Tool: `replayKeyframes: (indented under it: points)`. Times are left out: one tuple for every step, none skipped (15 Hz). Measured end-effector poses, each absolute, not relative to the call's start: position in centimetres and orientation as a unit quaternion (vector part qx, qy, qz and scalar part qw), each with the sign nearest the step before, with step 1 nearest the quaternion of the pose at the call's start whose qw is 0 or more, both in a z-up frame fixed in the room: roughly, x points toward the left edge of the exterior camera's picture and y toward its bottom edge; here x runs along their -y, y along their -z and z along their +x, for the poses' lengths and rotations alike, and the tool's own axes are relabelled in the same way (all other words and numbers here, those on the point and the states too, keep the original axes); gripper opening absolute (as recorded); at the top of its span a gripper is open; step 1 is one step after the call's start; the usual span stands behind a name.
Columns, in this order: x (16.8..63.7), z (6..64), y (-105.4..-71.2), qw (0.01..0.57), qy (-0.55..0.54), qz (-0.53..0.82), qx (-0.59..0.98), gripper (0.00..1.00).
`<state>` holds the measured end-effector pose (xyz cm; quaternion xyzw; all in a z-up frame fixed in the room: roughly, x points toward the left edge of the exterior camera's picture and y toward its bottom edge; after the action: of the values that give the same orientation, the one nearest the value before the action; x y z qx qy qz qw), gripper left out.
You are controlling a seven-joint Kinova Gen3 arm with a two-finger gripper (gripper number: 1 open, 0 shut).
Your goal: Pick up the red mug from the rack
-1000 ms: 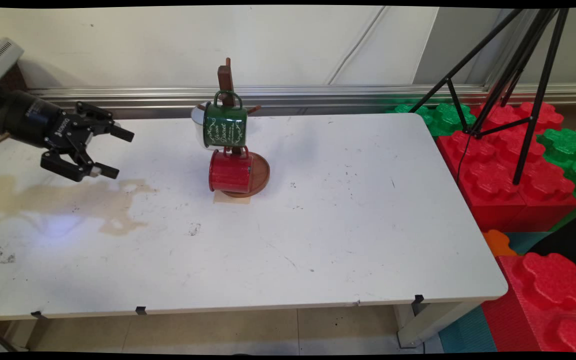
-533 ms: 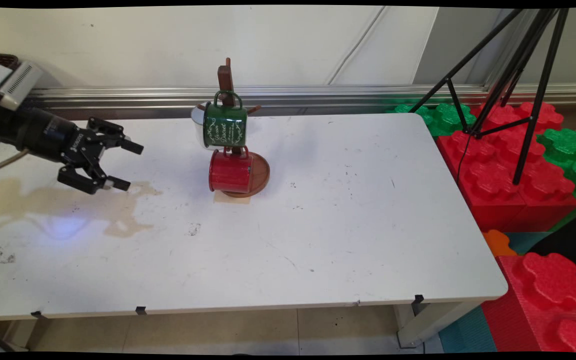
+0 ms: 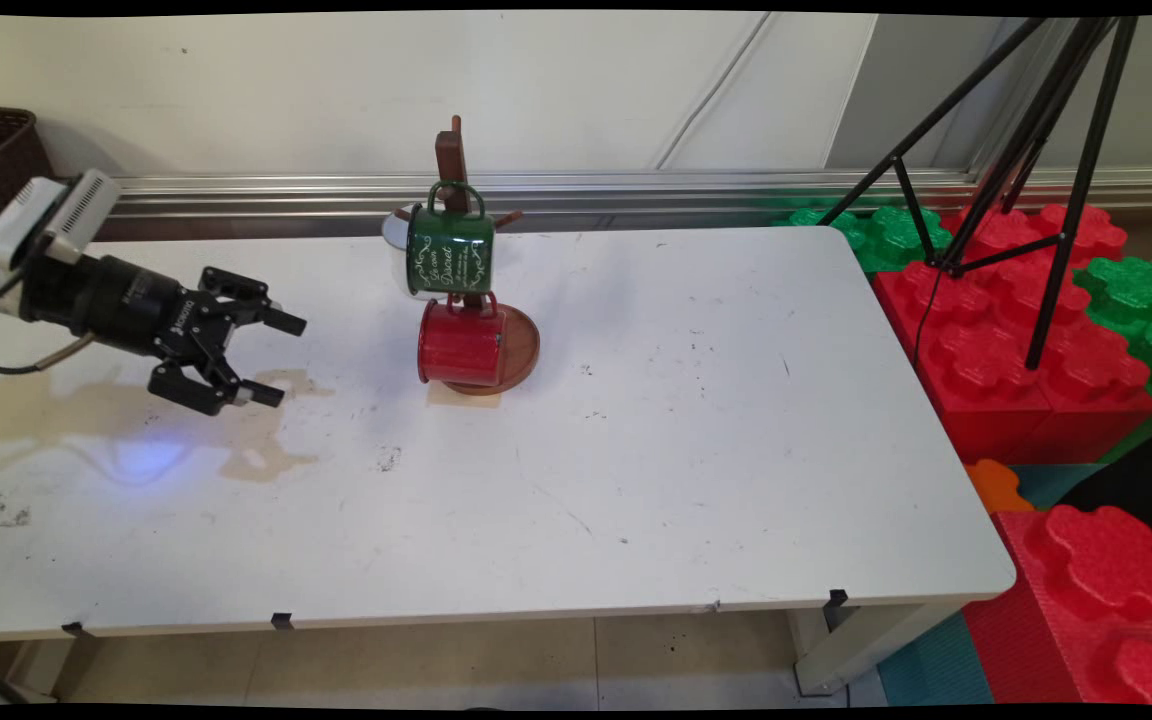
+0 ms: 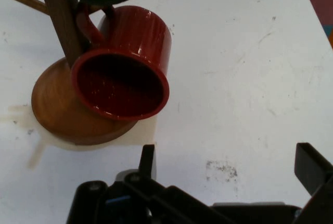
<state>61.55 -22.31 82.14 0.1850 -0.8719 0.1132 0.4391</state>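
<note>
the black gripper (image 3: 276, 358) hangs above the tabletop (image 3: 696, 450) near its left edge, fingers spread apart and holding nothing, pointing toward the wooden mug stand (image 3: 511, 345). the stand sits near the far edge, about midway along it. a red mug (image 3: 460, 342) hangs low on the stand by its handle, mouth facing the gripper, well apart from it. a green mug (image 3: 450, 250) hangs above the red one, and a white mug (image 3: 396, 245) shows behind the green. a brownish shadow (image 3: 236, 440) lies under the gripper.
</note>
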Motion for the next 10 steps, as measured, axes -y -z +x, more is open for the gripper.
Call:
replayKeyframes:
  points:
    - [22.4,61.4,-81.7,0.44,-0.113,0.187,0.871,1.0]
    - [22.4,61.4,-81.5,0.441,-0.113,0.188,0.87,1.0]
    - [22.5,61.3,-81.1,0.442,-0.114,0.19,0.869,1.0]
    - [22.5,61.2,-80.8,0.444,-0.113,0.191,0.868,1.0]
    - [22.6,61.1,-80.5,0.445,-0.113,0.193,0.867,1.0]
    - [22.7,61.0,-80.2,0.448,-0.113,0.194,0.865,1.0]
    - [22.8,60.8,-80.0,0.451,-0.112,0.196,0.864,1.0]
    - [22.8,60.7,-79.8,0.453,-0.112,0.198,0.862,1.0]
    - [22.9,60.6,-79.6,0.455,-0.112,0.199,0.861,1.0]
    - [23.1,60.5,-79.4,0.457,-0.112,0.201,0.859,1.0]
